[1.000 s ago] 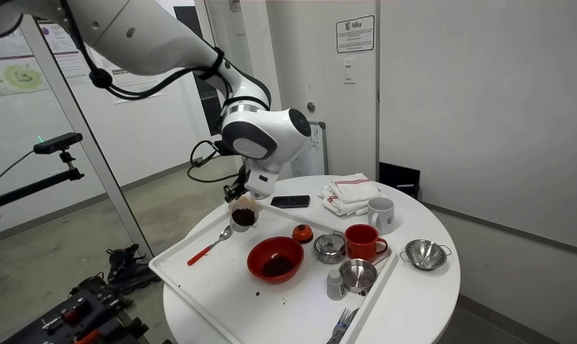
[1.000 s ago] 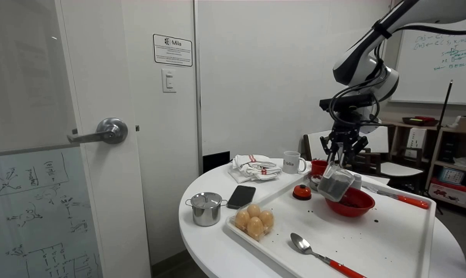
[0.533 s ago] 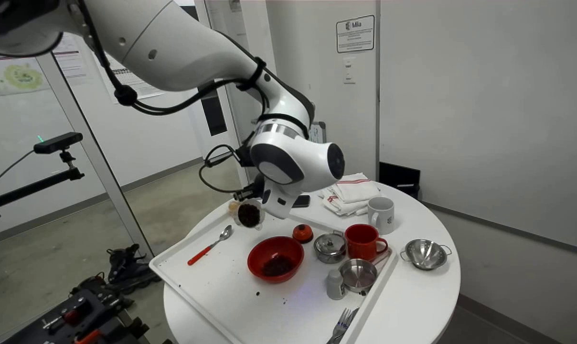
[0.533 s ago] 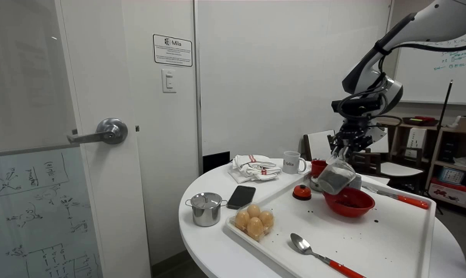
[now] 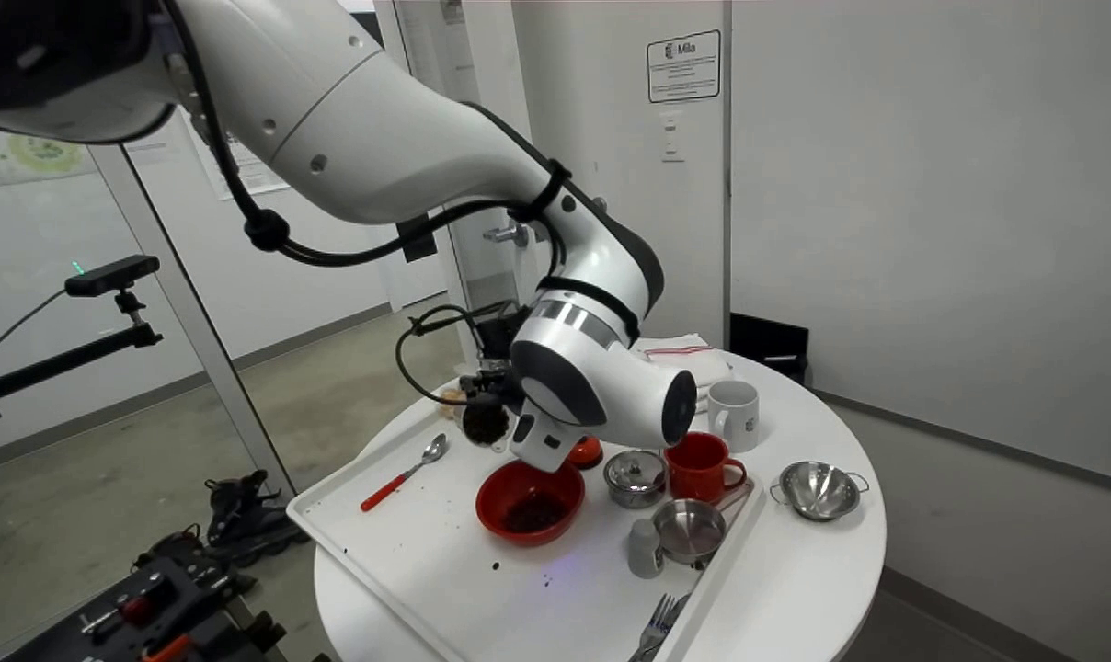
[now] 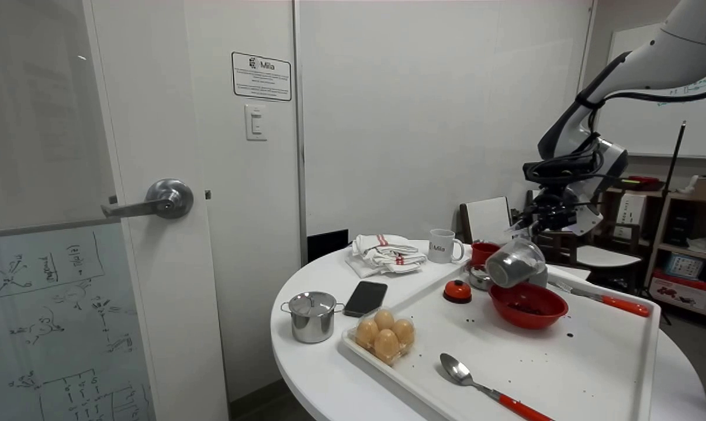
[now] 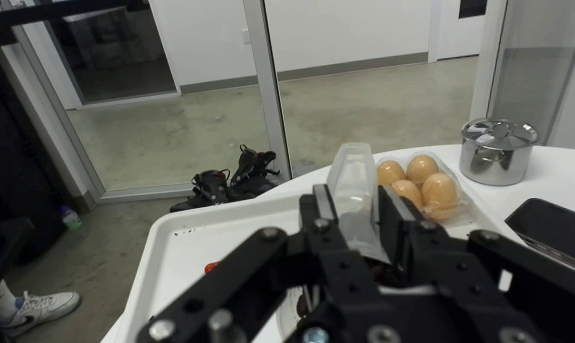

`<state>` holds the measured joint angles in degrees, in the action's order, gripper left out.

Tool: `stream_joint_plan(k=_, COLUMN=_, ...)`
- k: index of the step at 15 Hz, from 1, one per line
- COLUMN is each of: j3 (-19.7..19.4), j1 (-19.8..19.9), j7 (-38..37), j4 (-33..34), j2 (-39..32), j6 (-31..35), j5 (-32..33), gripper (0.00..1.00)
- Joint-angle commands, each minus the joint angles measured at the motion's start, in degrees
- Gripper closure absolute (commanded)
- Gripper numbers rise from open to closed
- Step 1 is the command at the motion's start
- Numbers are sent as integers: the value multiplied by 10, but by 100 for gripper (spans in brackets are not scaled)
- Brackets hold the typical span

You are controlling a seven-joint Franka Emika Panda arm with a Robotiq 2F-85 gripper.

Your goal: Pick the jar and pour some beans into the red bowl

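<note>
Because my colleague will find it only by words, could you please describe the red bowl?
On the round white table lies a white tray. On it, between the spoon and the red mug, stands the red bowl. Unlike the mug, it is wide and handleless.

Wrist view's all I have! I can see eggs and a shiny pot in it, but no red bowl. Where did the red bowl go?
Observer: In an exterior view, the red bowl stands on the white tray, between the spoon and the red mug.

Operator: Ooh, I can't see in there! Has it got anything inside?

Observer: Yes. In both exterior views, dark beans lie in the bottom of it.
</note>
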<state>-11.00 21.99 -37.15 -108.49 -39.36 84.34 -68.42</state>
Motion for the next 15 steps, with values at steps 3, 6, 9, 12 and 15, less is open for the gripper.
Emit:
stream_joint_plan(k=3, j3=-14, j1=3, j7=24, j4=19, j2=-29, j6=-64, j5=-52, gripper=90)
stream_joint_plan(k=6, j3=-19, j1=8, j7=30, j4=20, j2=-36, j6=-85, j5=-73, gripper=90)
stream_joint_plan(k=9, j3=-26, j1=13, j7=36, j4=20, j2=-43, j6=-103, j5=-89, gripper=90)
stream_joint_plan(k=12, j3=-32, j1=20, j7=41, j4=20, j2=-50, j6=-120, j5=-103, gripper=90)
stream_joint_plan(k=15, j3=-36, j1=25, j7=43, j4=21, j2=-56, j6=-133, j5=-112, gripper=90)
